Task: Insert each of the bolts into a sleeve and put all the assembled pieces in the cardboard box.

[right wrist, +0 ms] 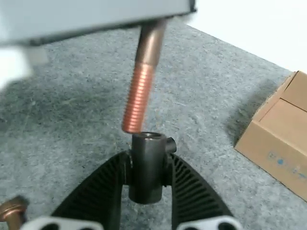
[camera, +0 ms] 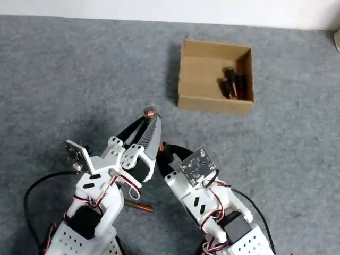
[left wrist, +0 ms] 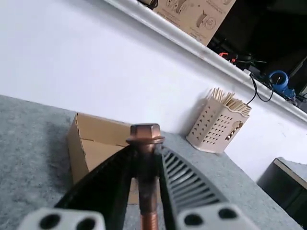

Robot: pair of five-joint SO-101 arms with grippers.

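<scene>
Copper bolt (right wrist: pixel 141 86), clamped in left pincer (left wrist: pixel 145 152) at 11 o'clock of the right pincer's (right wrist: pixel 148 159) clamped sleeve (right wrist: pixel 146 184), slants and may jam on its rim.

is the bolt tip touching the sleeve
Cannot tell. In the right wrist view the tip of the bolt ends right at the rim of the sleeve with no clear gap, but it may lie behind the rim.

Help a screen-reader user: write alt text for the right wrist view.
The right gripper holds a dark sleeve, and the threaded tip of a copper bolt sits close to its open end. A cardboard box stands nearby on grey carpet.
</scene>
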